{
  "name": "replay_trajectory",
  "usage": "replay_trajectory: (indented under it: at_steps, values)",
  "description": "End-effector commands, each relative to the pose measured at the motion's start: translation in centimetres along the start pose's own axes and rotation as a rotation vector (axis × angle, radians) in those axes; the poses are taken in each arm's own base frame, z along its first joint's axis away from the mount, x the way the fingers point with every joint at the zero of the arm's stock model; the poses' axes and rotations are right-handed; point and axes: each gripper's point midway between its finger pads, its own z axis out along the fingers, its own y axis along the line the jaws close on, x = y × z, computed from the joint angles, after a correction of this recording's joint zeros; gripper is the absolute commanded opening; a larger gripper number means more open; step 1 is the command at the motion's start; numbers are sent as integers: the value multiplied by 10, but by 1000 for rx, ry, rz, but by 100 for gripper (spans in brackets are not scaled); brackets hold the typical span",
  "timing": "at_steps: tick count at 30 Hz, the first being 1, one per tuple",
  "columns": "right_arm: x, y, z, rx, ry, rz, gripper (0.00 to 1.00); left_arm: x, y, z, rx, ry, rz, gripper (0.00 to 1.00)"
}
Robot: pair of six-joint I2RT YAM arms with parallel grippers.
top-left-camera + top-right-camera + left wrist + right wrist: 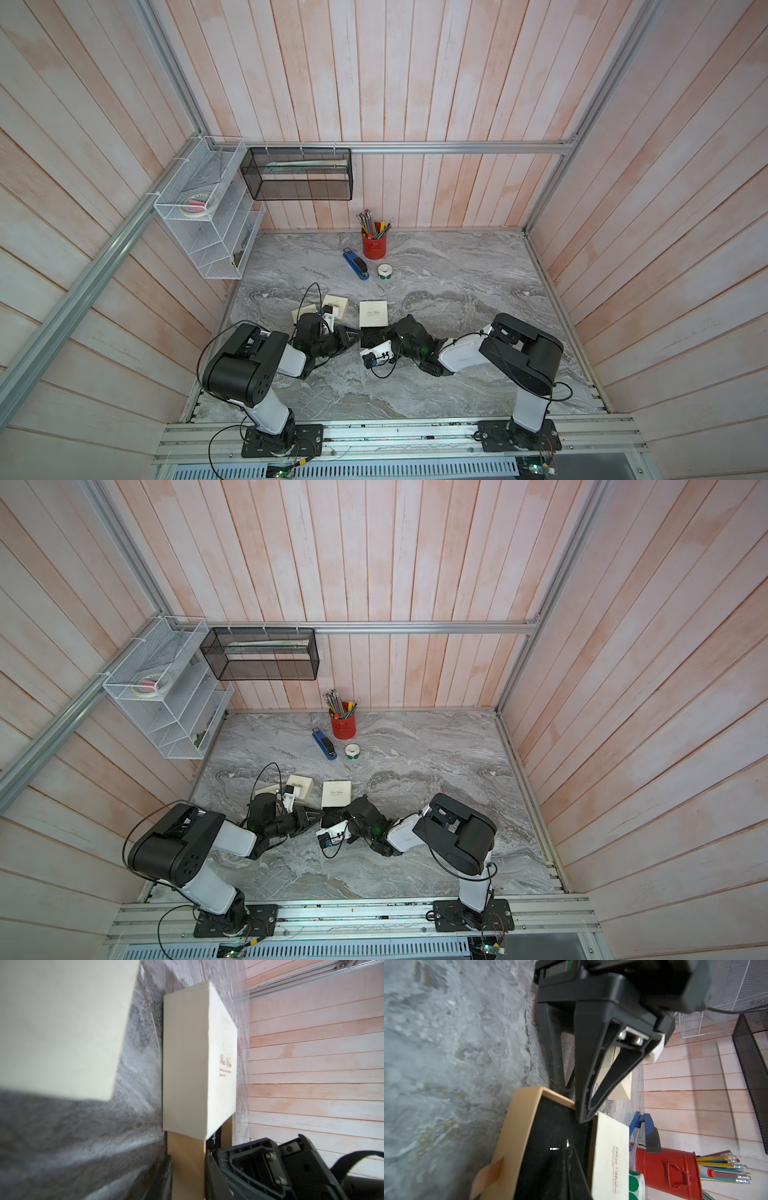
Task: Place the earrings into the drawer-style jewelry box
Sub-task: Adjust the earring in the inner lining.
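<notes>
grey marble-look table (457,270) inside pale pink wooden plank walls (415,83). at the centre lies the cream cardboard drawer-style jewelry box (373,313), with its tan drawer with black lining (517,1126) pulled out to the near side. the left arm (249,365) and the right arm (519,353) are folded low and bend inward to the drawer. the left gripper (357,336), fingers almost together, is at the drawer's left wall; whether it pinches the wall i cannot tell. the right gripper (569,1148) is closed on a small silver earring (554,1148) over the black lining.

L arm (291,359): jaws part open, R arm (465,353): jaws shut
</notes>
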Motion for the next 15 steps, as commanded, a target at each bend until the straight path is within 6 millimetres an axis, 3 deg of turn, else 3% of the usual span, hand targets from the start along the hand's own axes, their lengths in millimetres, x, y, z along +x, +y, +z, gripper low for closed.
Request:
replay_trajectory:
  at_steps: [1, 7, 15]
  values:
    - [9, 24, -1, -103, 23, 35, 0, -4, 0, 3, 5, 4, 1, 27]
    - [4, -7, 0, 1, 2, 94, 0, -3, -1, 3, 9, 8, -1, 27]
    - [9, -16, 7, 43, 24, 80, 0, -3, -3, 2, 14, 7, 0, 27]
